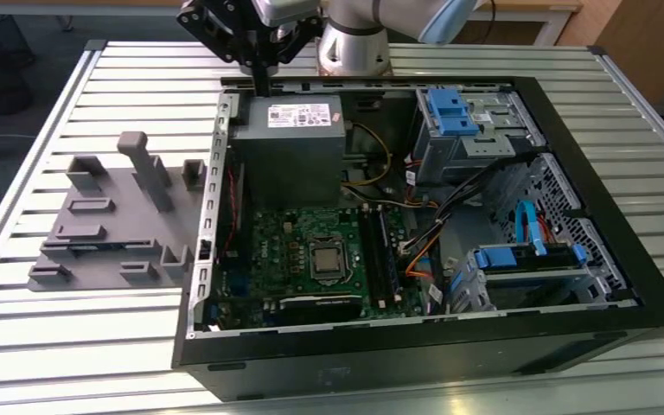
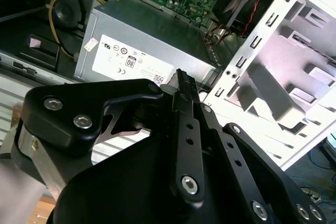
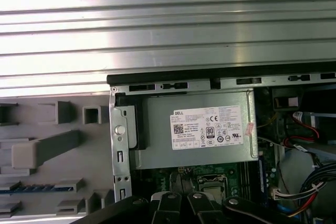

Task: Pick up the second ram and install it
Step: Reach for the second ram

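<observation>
Exterior view up, and the gripper (image 1: pixel 262 86) hangs over the far rim of the open computer case (image 1: pixel 424 354), just above the grey power supply (image 1: pixel 290 143), its fingers pressed together with nothing between them that I can see. In the second wrist view the same black linkages close into one narrow tip. Now the second ram (image 3: pixel 31 188): the first wrist view catches it as a thin blue strip standing on edge in a slot of the grey printed holder (image 3: pixel 58 145). That holder sits on the bench (image 1: pixel 136 354) just beside the case, on the exterior view's left, so the stick is well apart from the gripper. By my read it is a light, stiff, thin board, fragile at the chips and the contact edge. The safest hold looks like a pinch across the flat faces near the middle of the exposed long edge, kept square so it does not twist. Inside the case the green motherboard (image 1: pixel 297 246) shows its long black slots (image 1: pixel 376 255) beside the processor socket, hemmed in by cables. The bench is ribbed aluminium, hard and level, with wooden furniture behind it.
</observation>
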Motion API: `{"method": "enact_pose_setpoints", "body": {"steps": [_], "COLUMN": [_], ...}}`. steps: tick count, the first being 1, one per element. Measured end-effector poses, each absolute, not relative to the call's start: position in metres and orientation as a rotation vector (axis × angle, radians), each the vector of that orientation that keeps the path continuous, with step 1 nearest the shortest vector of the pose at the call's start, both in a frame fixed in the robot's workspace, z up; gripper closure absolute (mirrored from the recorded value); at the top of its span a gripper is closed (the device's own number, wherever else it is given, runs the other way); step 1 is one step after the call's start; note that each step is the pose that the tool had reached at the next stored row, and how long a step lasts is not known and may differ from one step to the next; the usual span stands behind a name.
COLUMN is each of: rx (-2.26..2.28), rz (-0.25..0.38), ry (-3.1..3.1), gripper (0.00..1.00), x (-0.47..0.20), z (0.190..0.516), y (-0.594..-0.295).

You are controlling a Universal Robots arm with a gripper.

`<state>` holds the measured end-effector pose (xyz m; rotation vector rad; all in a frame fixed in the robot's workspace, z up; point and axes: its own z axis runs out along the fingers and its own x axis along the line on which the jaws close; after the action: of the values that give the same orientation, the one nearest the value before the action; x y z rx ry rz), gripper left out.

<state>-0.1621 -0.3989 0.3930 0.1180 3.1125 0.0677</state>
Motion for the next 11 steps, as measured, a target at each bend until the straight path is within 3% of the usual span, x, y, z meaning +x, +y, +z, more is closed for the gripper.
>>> {"method": "enact_pose_setpoints", "body": {"steps": [11], "rx": [0.118], "rz": [0.068], "ry": [3.112], "gripper": [0.89], "x": [-0.1666], "z": [0.3929], "y": [-0.3989]}}
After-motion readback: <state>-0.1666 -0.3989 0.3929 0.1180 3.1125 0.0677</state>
